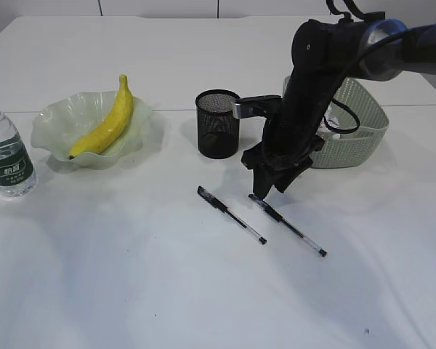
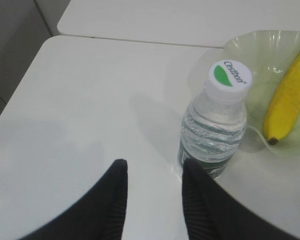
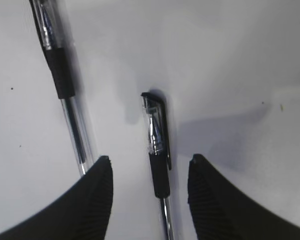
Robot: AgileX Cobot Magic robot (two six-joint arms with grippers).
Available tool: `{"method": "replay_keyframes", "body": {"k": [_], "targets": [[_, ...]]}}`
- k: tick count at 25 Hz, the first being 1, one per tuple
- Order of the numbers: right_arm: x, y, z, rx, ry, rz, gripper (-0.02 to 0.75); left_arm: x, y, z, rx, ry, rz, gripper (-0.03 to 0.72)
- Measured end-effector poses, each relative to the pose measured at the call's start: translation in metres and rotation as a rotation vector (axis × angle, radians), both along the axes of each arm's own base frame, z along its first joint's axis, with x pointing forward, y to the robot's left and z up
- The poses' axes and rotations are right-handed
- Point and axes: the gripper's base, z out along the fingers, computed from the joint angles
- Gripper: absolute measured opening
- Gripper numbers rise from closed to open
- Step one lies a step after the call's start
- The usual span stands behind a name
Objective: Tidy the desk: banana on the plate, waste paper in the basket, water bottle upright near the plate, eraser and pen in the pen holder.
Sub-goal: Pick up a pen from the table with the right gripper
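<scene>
Right wrist view showed the right gripper (image 3: 150,175) with jaws apart, straddling one pen (image 3: 157,150) on the table (image 3: 240,60); a second pen (image 3: 62,75) lay at ten o'clock.

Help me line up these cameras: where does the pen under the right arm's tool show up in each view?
Exterior view: the pen lies right of centre, capped end under the right tool.
Left wrist view: not in it.
Right wrist view: centre, capped end up, between the open tool's fingers.
Shared landmark: the second pen, on its left in both views.
</scene>
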Motion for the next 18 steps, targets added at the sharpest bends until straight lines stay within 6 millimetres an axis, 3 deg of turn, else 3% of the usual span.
{"method": "replay_keyframes", "body": {"k": [18], "targets": [[0.0006, 0.0004, -0.0068, 0.001, -0.004, 0.074, 0.371, -0.0001, 0.0002, -0.0001, 0.001, 0.001, 0.002, 0.253]]}}
